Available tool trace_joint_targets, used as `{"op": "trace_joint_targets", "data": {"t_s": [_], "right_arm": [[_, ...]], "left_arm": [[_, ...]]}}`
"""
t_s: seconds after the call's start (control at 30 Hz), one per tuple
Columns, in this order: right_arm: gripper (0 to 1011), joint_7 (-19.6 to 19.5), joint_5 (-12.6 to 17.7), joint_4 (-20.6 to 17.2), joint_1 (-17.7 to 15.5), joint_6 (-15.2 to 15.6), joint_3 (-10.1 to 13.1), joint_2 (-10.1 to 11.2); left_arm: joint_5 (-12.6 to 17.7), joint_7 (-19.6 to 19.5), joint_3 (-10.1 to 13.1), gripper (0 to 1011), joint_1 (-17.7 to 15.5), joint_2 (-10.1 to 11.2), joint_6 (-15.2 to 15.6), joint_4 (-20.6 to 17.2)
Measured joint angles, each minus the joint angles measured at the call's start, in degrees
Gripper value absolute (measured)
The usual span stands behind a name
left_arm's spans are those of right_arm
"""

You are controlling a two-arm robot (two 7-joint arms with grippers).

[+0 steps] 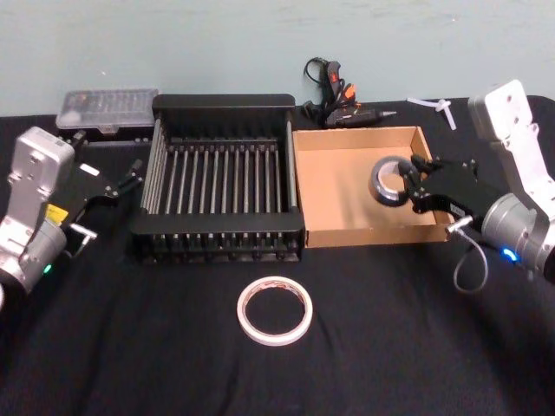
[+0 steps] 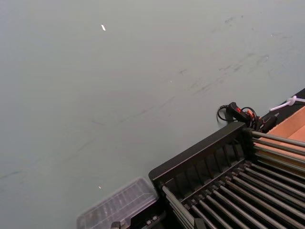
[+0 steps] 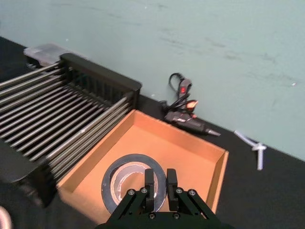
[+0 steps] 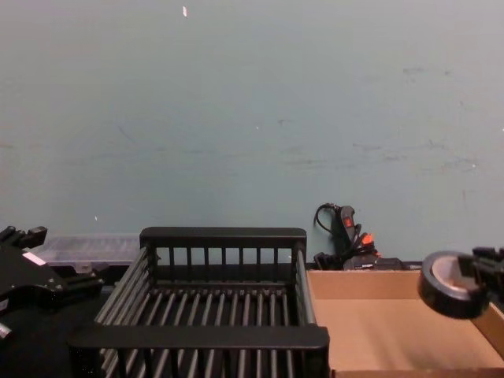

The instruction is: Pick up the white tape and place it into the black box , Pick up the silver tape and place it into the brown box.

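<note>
The silver tape (image 1: 388,182) hangs over the right part of the brown box (image 1: 347,212), its wall pinched by my right gripper (image 1: 409,184), which is shut on it. In the right wrist view the fingers (image 3: 149,183) clamp the roll (image 3: 125,183) above the cardboard floor (image 3: 157,143). From the chest the roll (image 4: 449,295) sits clear above the box (image 4: 378,331). The white tape (image 1: 274,310) lies flat on the black table in front of the black box (image 1: 221,108). My left gripper (image 1: 121,184) rests open just left of that crate.
A glue gun with its cable (image 1: 334,95) lies behind the brown box by the wall. A clear plastic case (image 1: 106,108) sits behind the crate's left corner. A white plastic piece (image 1: 438,108) lies at the back right.
</note>
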Motion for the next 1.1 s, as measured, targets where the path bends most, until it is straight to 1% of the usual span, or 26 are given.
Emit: {"op": "trace_joint_targets", "data": {"t_s": [0.13,0.23,0.3,0.33,0.47,0.5,0.57,0.63,0.67,0.73,0.8,0.87,1.1], "right_arm": [[158,-0.5,-1.6,2.6,2.2,-2.0,-0.4,-0.9],[158,-0.7,-3.2,5.5,4.3,-3.9,-1.0,-1.9],[158,-0.8,-3.8,6.7,5.2,-4.6,-1.3,-2.3],[158,-0.9,-4.4,8.0,5.9,-5.3,-1.5,-2.7],[158,-1.1,-5.6,10.5,7.4,-6.9,-2.0,-3.6],[158,-1.3,-6.3,12.0,8.3,-7.8,-2.3,-4.2],[158,-1.5,-6.8,13.5,9.1,-8.6,-2.6,-4.7],[158,-1.6,-7.9,16.1,10.5,-10.0,-3.0,-5.6],[159,-1.6,-7.9,16.1,10.5,-10.0,-3.0,-5.6],[158,-1.7,-8.8,18.8,11.7,-11.3,-3.4,-6.5],[158,-1.8,-9.0,19.5,12.0,-11.6,-3.4,-6.7],[158,-1.9,-9.8,22.0,13.0,-12.6,-3.6,-7.6],[158,-2.0,-10.9,25.7,14.1,-13.4,-3.6,-8.7]], "left_arm": [[0.0,0.0,0.0,1001,0.0,0.0,0.0,0.0],[0.0,0.0,0.0,1001,0.0,0.0,0.0,0.0],[0.0,0.0,0.0,1001,0.0,0.0,0.0,0.0],[0.0,0.0,0.0,1002,0.0,0.0,0.0,0.0],[0.0,0.0,0.0,1001,0.0,0.0,0.0,0.0],[0.0,0.0,0.0,1002,0.0,0.0,0.0,0.0],[0.0,0.0,0.0,1001,0.0,0.0,0.0,0.0],[0.0,0.0,0.0,1001,0.0,0.0,0.0,0.0],[0.0,0.0,0.0,1001,0.0,0.0,0.0,0.0],[0.0,0.0,0.0,1001,0.0,0.0,0.0,0.0],[0.0,0.0,0.0,1001,0.0,0.0,0.0,0.0],[0.0,0.0,0.0,1002,0.0,0.0,0.0,0.0],[0.0,0.0,0.0,1001,0.0,0.0,0.0,0.0]]}}
